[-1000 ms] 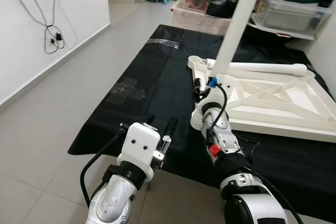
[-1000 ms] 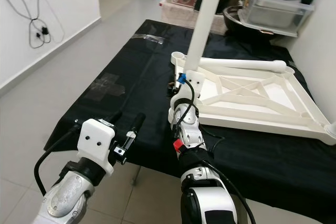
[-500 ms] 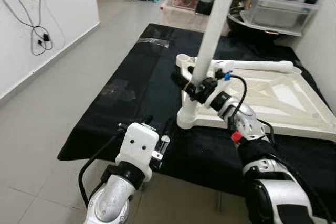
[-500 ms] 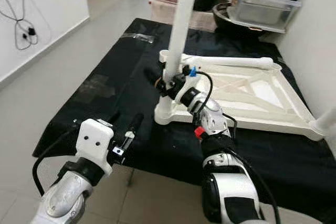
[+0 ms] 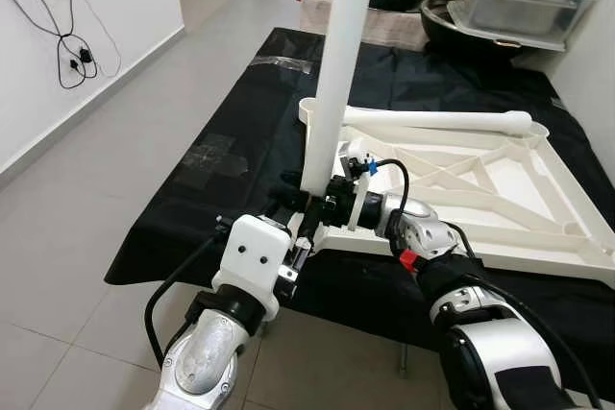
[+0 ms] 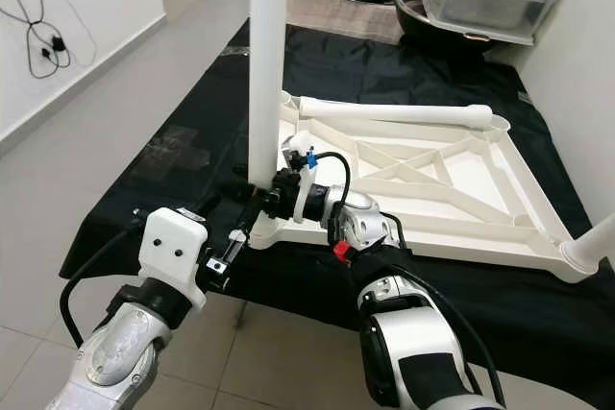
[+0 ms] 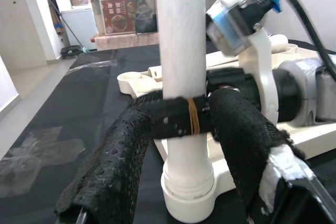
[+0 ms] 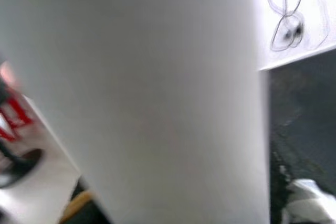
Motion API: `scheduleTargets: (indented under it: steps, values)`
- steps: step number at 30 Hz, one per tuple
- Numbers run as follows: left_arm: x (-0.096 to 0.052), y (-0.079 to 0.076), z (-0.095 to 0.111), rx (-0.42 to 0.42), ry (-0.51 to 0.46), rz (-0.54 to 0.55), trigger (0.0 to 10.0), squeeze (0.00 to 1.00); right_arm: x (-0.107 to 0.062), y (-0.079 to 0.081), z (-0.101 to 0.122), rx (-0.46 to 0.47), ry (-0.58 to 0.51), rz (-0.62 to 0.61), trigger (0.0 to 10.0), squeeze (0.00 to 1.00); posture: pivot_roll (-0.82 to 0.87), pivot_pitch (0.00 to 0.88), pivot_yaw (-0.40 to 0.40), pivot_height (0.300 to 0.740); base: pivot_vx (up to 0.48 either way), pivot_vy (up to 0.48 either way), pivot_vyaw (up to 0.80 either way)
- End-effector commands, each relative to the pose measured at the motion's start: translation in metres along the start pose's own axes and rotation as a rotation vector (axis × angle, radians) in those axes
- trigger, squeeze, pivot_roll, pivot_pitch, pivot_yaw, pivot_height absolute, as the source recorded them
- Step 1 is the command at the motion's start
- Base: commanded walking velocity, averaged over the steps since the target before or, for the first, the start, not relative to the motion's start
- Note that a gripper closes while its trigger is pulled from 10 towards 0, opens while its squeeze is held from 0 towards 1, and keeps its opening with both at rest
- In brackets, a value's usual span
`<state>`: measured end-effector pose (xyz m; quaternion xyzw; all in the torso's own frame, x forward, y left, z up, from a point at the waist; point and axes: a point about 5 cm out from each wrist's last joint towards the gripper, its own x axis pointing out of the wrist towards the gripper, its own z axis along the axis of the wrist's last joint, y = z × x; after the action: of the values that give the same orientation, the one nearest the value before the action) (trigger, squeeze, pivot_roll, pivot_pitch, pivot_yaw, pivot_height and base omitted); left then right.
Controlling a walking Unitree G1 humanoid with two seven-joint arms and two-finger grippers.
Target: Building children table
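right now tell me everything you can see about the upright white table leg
The upright white table leg is a plain, smooth round tube, plastic by the look of it, running up past the top of the head views. It stands roughly vertical in a collared socket at the near-left corner of the upside-down white table frame lying on the black sheet. The right end effector grips it just above the socket, black fingers wrapped around it. The left end effector sits close before it, apart.
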<state>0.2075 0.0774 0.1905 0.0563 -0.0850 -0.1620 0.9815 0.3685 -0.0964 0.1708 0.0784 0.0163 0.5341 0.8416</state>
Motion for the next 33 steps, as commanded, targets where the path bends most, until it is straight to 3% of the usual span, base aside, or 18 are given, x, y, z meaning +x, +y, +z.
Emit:
scheduleTargets:
  steps: [1,5,7,8,10,11,12,14,15,16,18,23,24,25,26,28,29,33]
  values:
    - [0.000,-0.001,0.000,0.002,0.002,0.002,10.0,0.00,-0.001,-0.004,0.000,0.019,-0.006,-0.047,0.0,0.00,0.15,0.070,-0.114,0.740,0.000,0.000,0.00]
    - [0.000,-0.002,-0.001,0.001,0.003,0.001,10.0,0.00,-0.004,-0.010,0.001,0.001,-0.013,-0.151,0.0,0.00,0.15,0.070,-0.115,0.740,0.000,0.000,0.00]
    - [0.000,-0.002,-0.001,0.001,0.002,0.000,10.0,0.00,-0.007,-0.021,0.001,-0.011,-0.026,-0.352,0.0,0.00,0.15,0.069,-0.114,0.740,0.000,0.000,0.00]
    - [0.000,-0.002,-0.001,0.001,0.002,0.000,10.0,0.00,-0.007,-0.021,0.001,-0.011,-0.026,-0.352,0.0,0.00,0.15,0.069,-0.114,0.740,0.000,0.000,0.00]
    - [0.000,-0.002,-0.001,0.002,0.003,0.001,10.0,0.00,-0.020,-0.038,-0.003,-0.016,-0.021,-0.776,0.0,0.00,0.15,0.070,-0.112,0.740,0.000,0.000,0.00]
    - [0.000,-0.002,-0.001,0.002,0.003,0.001,10.0,0.00,-0.020,-0.038,-0.003,-0.016,-0.021,-0.776,0.0,0.00,0.15,0.070,-0.112,0.740,0.000,0.000,0.00]
    - [0.000,-0.002,-0.001,0.002,0.003,0.000,10.0,0.00,-0.036,-0.046,-0.008,-0.033,-0.002,-1.042,0.0,0.00,0.15,0.070,-0.111,0.740,0.000,0.000,0.00]
    - [0.000,-0.002,-0.001,0.002,0.003,0.000,10.0,0.00,-0.036,-0.046,-0.008,-0.033,-0.002,-1.042,0.0,0.00,0.15,0.070,-0.111,0.740,0.000,0.000,0.00]
    - [0.001,-0.002,-0.001,0.006,0.003,-0.004,10.0,0.00,-0.053,-0.047,-0.013,-0.024,-0.001,-1.270,0.0,0.00,0.15,0.071,-0.113,0.740,0.000,0.000,0.00]
    - [0.001,-0.002,-0.001,0.006,0.003,-0.004,10.0,0.00,-0.053,-0.047,-0.013,-0.024,-0.001,-1.270,0.0,0.00,0.15,0.071,-0.113,0.740,0.000,0.000,0.00]
    - [0.001,-0.003,-0.002,0.020,0.002,-0.014,10.0,0.00,-0.065,-0.037,-0.021,0.014,-0.019,-1.487,0.0,0.00,0.15,0.071,-0.112,0.740,0.000,0.000,0.00]
    - [0.001,-0.003,-0.002,0.022,0.003,-0.015,10.0,0.00,-0.050,-0.025,-0.025,0.052,-0.019,-1.492,0.0,0.00,0.15,0.071,-0.115,0.740,0.000,0.000,0.00]
    - [0.000,-0.003,-0.002,0.022,0.003,-0.015,10.0,0.00,-0.044,-0.023,-0.025,0.074,-0.037,-1.465,2.6,0.00,0.15,0.072,-0.111,0.740,0.000,0.000,0.00]
    - [0.000,-0.003,-0.002,0.022,0.003,-0.015,10.0,0.00,-0.044,-0.023,-0.025,0.074,-0.037,-1.465,2.6,0.00,0.15,0.072,-0.111,0.740,0.000,0.000,0.00]
    - [0.001,-0.003,-0.002,0.023,0.002,-0.015,10.0,0.00,-0.038,-0.022,-0.024,0.089,-0.064,-1.420,10.0,0.00,0.15,0.071,-0.113,0.740,0.000,0.000,0.00]
    - [0.001,-0.003,-0.002,0.023,0.002,-0.015,10.0,0.00,-0.031,-0.021,-0.019,0.092,-0.109,-1.383,10.0,0.00,0.15,0.072,-0.113,0.740,0.000,0.000,0.00]
    - [0.001,-0.003,-0.002,0.023,0.002,-0.015,10.0,0.00,-0.027,-0.021,-0.013,0.074,-0.150,-1.339,10.0,1.00,0.15,0.074,-0.110,0.740,0.000,0.000,0.00]
    - [0.001,-0.003,-0.002,0.023,0.003,-0.014,10.0,0.00,-0.026,-0.023,-0.007,0.057,-0.185,-1.310,10.0,1.00,0.15,0.075,-0.110,0.740,0.000,0.000,0.00]
